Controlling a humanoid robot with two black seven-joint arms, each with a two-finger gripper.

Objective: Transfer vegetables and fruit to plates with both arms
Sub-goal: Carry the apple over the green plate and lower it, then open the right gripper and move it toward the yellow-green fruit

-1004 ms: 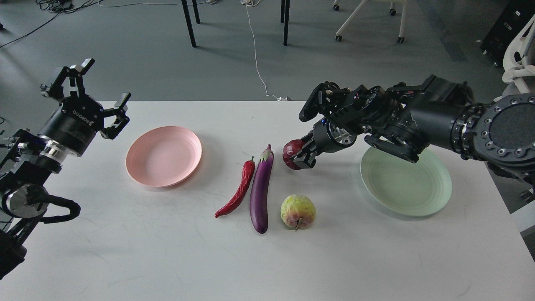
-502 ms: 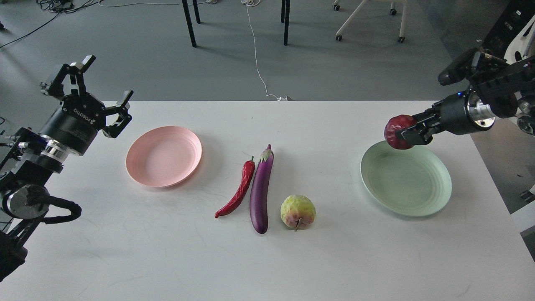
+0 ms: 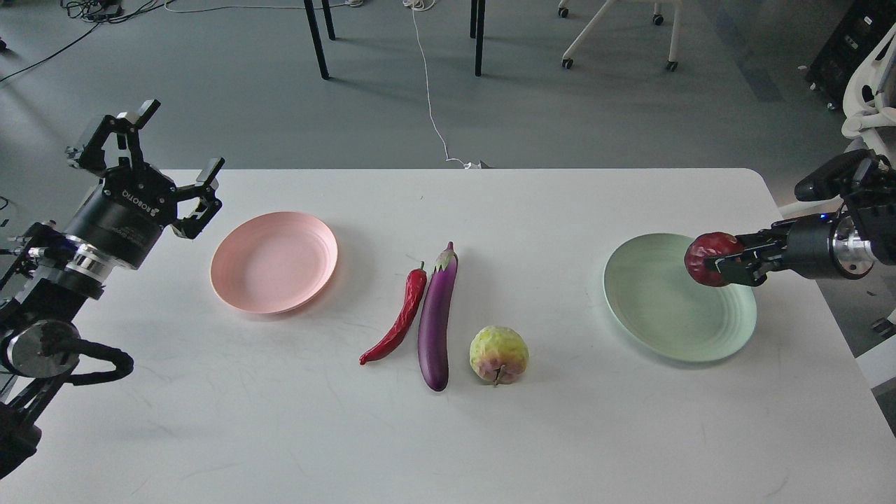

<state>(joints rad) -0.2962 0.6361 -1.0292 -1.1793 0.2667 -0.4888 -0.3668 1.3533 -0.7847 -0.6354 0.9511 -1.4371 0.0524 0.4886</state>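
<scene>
My right gripper [image 3: 715, 262] is shut on the dark red pomegranate-like ball [image 3: 705, 255] and holds it over the right part of the mint green plate [image 3: 658, 308]. My left gripper [image 3: 157, 150] is open and empty, raised at the table's far left, just left of the pink plate [image 3: 274, 261]. The red chili pepper [image 3: 399, 323], the purple eggplant [image 3: 437, 315] and the yellow-green lumpy fruit [image 3: 498, 354] lie side by side on the white table [image 3: 448, 434] between the plates.
Beyond the table's far edge is grey floor with table legs [image 3: 316, 38], a white cable [image 3: 430, 105] and a chair base [image 3: 616, 35]. A white chair [image 3: 868, 98] stands at the right edge.
My right arm has swung from the table's middle to the right, carrying the red ball from beside the eggplant to over the green plate. The left gripper has barely moved.
</scene>
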